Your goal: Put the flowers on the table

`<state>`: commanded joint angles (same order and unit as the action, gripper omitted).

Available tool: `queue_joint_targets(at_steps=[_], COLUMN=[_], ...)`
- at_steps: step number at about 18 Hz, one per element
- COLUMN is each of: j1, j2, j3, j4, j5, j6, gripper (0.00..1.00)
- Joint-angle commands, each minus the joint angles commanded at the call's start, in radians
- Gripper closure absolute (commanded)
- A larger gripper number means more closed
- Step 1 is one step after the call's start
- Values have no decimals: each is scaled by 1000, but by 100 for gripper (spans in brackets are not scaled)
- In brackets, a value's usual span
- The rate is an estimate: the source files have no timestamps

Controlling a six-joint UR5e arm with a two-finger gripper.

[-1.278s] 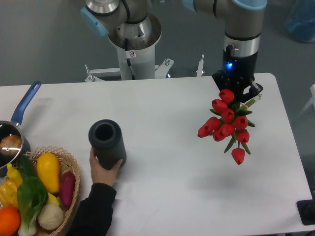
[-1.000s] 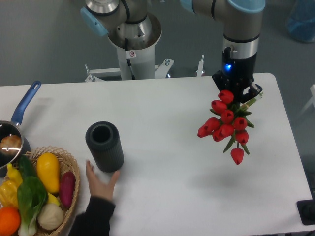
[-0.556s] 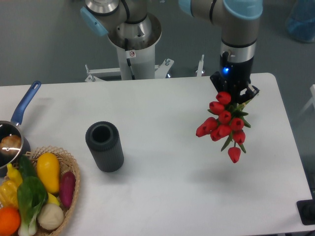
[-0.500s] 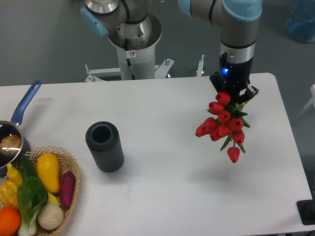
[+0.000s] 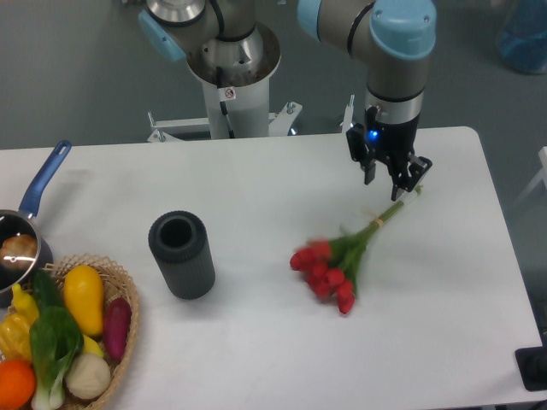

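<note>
The flowers, a tied bunch of red tulip buds with green stems, lie on the white table right of centre. The buds point to the lower left and the stem ends point up toward my gripper. The bunch looks slightly blurred. My gripper hangs well above the stem ends with its jaws apart and nothing between them.
A dark cylinder stands upright left of centre. A wicker basket with yellow, green and red-purple produce sits at the front left corner. A pan with a blue handle is at the left edge. The robot base is behind the table.
The gripper let go of the flowers and they dropped onto the table, lying on their side. The gripper shifted slightly left. The person's hand left the cylinder and went out of view.
</note>
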<state>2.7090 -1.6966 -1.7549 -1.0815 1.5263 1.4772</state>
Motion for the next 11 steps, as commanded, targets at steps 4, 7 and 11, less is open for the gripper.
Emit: queue_joint_targets(at_steps=[4,7,11], j1=[6,12,26], j2=[5,0,9], j3=[9,20,23], j4=[8,32,31], j5=[-2,-2,-55], j6=[2,2,2], gripper=[0,0,0])
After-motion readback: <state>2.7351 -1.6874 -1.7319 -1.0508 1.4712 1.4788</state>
